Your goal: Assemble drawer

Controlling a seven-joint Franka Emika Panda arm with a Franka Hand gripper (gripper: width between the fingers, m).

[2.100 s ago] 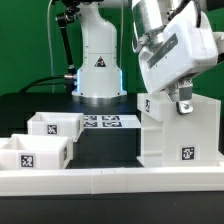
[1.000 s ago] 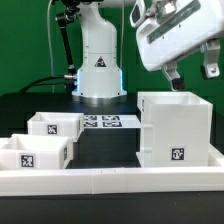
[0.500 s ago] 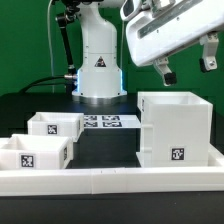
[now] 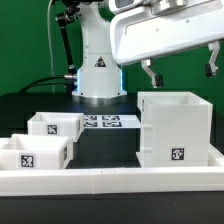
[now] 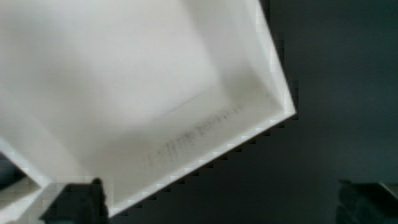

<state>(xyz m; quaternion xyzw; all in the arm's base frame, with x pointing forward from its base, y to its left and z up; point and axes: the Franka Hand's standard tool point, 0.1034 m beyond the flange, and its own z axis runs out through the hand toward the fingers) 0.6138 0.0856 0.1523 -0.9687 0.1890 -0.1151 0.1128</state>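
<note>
gripper [image 4: 181, 70] fingers spread wide, nothing held, hangs above housing [image 4: 178, 125] | housing upright on table at exterior view's right, tag low on front | rear tray [image 4: 55, 125] and front tray [image 4: 35, 155] at exterior view's left, apart from housing | marker board [image 4: 100, 122] between rear tray and housing | rail [image 4: 110, 181] along front

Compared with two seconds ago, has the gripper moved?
Yes. Judged against the housing, the gripper has risen from its top rim and now hangs open above it.
</note>
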